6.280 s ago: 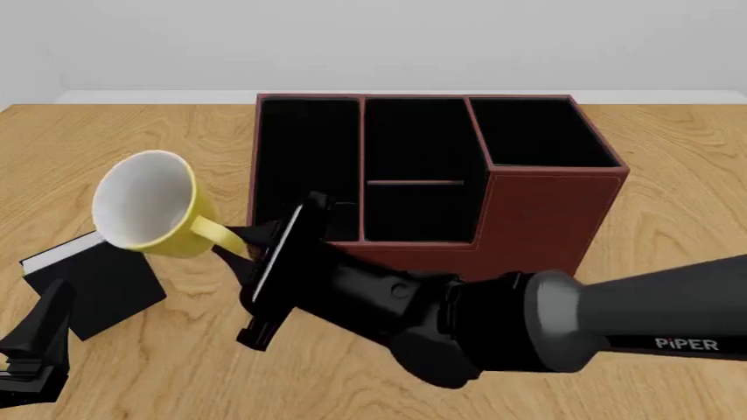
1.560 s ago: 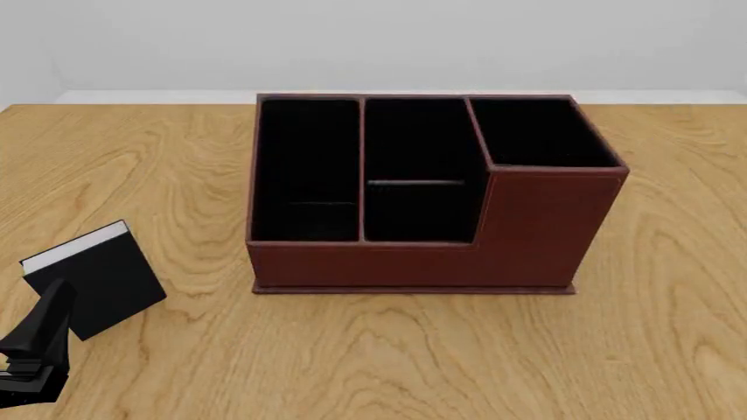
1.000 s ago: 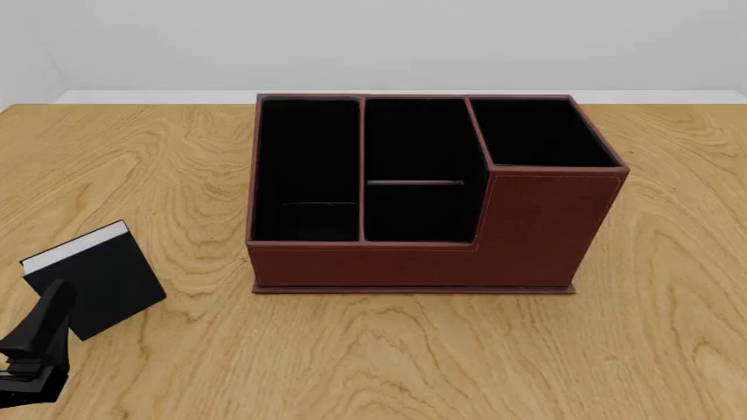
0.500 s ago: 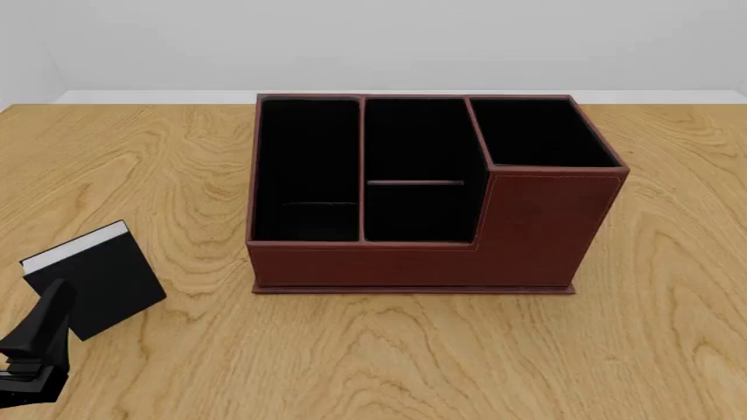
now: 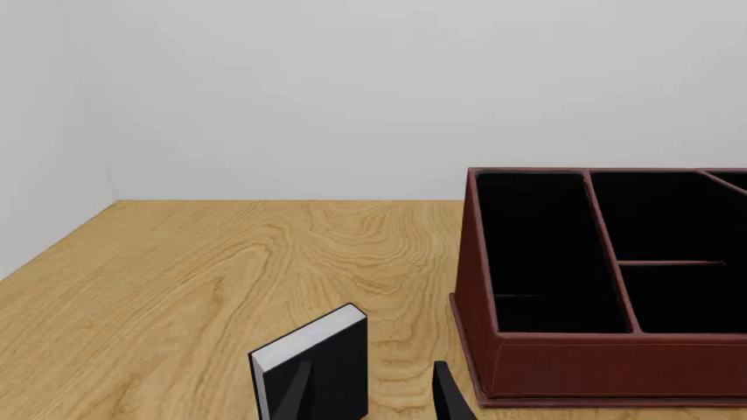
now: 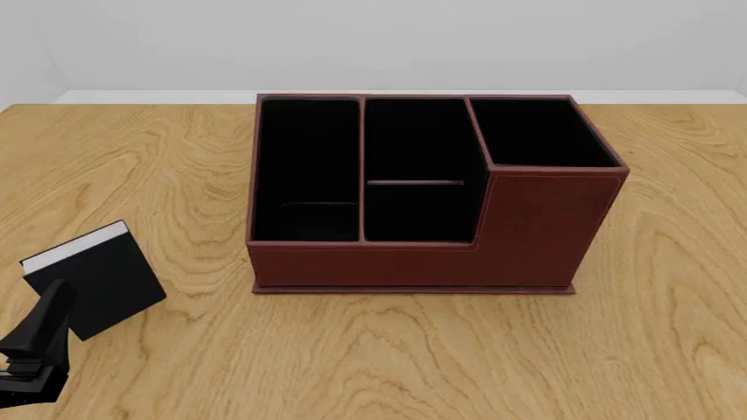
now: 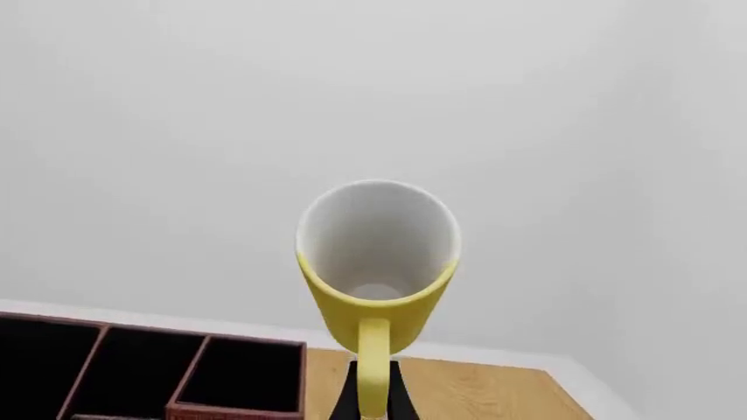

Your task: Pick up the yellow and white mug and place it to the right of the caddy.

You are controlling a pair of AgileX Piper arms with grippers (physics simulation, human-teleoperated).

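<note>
The yellow and white mug (image 7: 376,262) shows only in the right wrist view, held up with its white inside facing the camera. My right gripper (image 7: 373,394) is shut on its yellow loop handle; neither shows in the front view. The reddish-brown caddy (image 6: 432,254) stands mid-table with black compartments and a taller right section. It also shows in the left wrist view (image 5: 583,359) and low in the right wrist view (image 7: 233,404). My left gripper (image 6: 33,350) rests at the front left, open and empty, as the left wrist view (image 5: 371,389) shows.
A black book (image 6: 100,280) with white page edges stands tilted at the front left, just beyond my left gripper; it also shows in the left wrist view (image 5: 321,363). The wooden table (image 6: 677,332) stretches bare to the caddy's right.
The right arm with the mug, which stood left of the caddy's front 6.3 s ago, has left the front view. Over the last second nothing in the front view has moved.
</note>
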